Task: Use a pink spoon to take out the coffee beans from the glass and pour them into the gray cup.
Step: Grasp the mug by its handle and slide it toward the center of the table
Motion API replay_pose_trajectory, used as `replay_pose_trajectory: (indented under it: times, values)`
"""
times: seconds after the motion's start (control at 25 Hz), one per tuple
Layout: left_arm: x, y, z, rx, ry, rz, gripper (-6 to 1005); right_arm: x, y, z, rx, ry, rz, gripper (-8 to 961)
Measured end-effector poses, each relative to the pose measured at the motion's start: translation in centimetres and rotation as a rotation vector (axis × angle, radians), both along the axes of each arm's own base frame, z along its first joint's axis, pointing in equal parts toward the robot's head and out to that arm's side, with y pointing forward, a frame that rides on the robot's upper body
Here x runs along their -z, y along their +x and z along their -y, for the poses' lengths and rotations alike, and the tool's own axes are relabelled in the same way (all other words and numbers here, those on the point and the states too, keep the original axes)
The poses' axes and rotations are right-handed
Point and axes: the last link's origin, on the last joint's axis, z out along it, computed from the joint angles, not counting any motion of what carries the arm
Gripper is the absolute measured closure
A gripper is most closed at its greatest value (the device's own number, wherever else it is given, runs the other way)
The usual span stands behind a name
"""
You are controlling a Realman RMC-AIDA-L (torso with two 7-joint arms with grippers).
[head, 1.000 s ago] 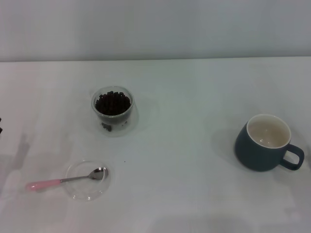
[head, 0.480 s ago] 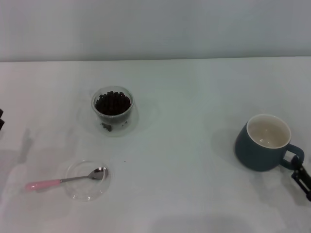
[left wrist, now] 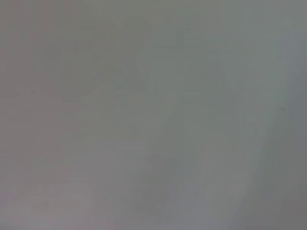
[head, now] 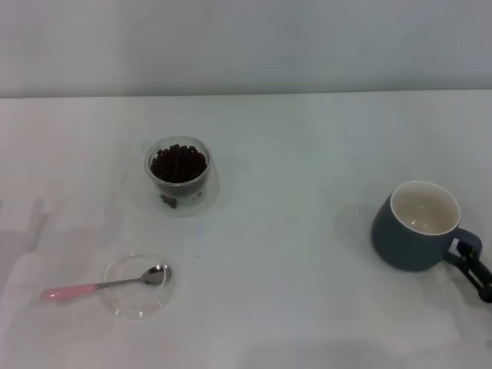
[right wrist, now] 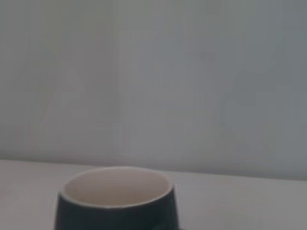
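Observation:
The glass (head: 178, 175) stands at the middle left of the white table, filled with dark coffee beans (head: 178, 163). The pink spoon (head: 73, 291) lies at the front left, its metal bowl resting in a flat clear dish (head: 127, 304). The gray cup (head: 407, 234) stands at the right, empty, with its handle pointing right. It also shows close up in the right wrist view (right wrist: 117, 203). My right gripper (head: 474, 267) enters from the right edge and sits right at the cup's handle. My left gripper is out of view; its wrist view shows only a blank grey surface.
The white table (head: 292, 154) ends at a pale wall at the back. A few stray beans lie inside the glass's base. A tiny dark speck lies on the table near the dish.
The right gripper came in from the right edge and moved up against the cup's handle. The left gripper, seen at the left edge earlier, has left the view.

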Motion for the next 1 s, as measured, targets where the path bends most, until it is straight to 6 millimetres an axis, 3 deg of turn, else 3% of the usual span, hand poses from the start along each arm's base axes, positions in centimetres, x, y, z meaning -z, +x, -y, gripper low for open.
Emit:
replay_pose_trajectory:
  times: [0.76,1.0]
  values:
    - [-1.0,-0.3,-0.2,-0.022,0.058,0.034,286,-0.5,-0.6,-1.8,-0.036,0.026,0.01,198]
    - [-1.1,-0.2,-0.4,-0.019,0.061,0.031,286,-0.2,-1.0,-2.4,-0.056,0.006,0.01,417]
